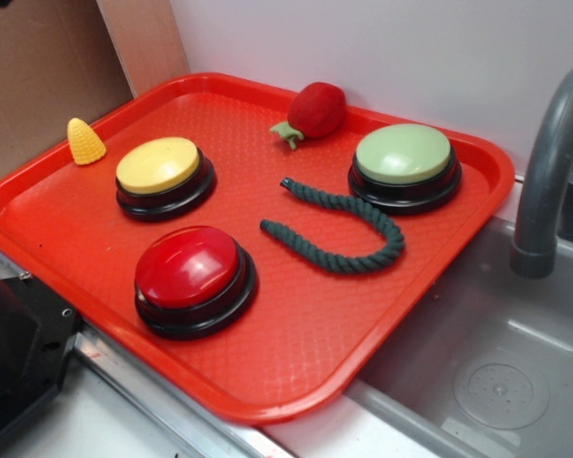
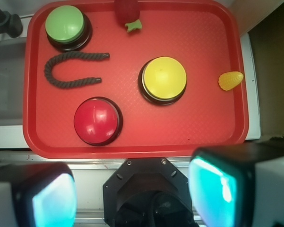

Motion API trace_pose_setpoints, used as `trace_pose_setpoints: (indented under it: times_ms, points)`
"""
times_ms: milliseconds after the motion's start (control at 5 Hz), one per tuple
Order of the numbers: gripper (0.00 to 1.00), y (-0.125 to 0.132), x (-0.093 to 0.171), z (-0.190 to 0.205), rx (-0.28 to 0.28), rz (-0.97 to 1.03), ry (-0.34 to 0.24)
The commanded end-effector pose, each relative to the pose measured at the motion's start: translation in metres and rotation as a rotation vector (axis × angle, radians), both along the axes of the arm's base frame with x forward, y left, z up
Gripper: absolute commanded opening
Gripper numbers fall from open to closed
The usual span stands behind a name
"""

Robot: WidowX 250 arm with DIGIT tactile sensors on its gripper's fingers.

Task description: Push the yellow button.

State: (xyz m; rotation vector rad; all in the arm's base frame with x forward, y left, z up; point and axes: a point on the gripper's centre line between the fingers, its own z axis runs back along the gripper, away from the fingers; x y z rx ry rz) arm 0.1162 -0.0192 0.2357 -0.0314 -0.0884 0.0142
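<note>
The yellow button [image 1: 159,164] [image 2: 164,78], domed on a black base, stands on the red tray [image 1: 296,324] [image 2: 198,127] toward its left side in the exterior view. From the wrist camera it lies right of the tray's centre, far from my gripper [image 2: 132,194]. The gripper hovers high above the robot's black base, off the tray's near edge, open with a wide gap and nothing between its teal pads [image 2: 212,189]. The exterior view does not show the gripper.
A red button [image 1: 193,272] [image 2: 96,120], a pale green button [image 1: 403,157] [image 2: 65,24], a dark green rope [image 1: 348,229] [image 2: 68,68], a red strawberry toy [image 1: 315,110] [image 2: 126,9] and a yellow corn toy [image 1: 84,141] [image 2: 230,80] share the tray. A grey sink [image 1: 486,372] with a faucet [image 1: 548,172] lies to the right.
</note>
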Motion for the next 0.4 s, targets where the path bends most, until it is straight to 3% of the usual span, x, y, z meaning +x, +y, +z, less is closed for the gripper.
trace_pose_setpoints:
  times_ms: [0,200]
  points:
    - [1.00,0.000,0.000,0.000,0.000,0.000,0.000]
    - [1.00,0.047,0.035,-0.047,0.019,-0.109,0.074]
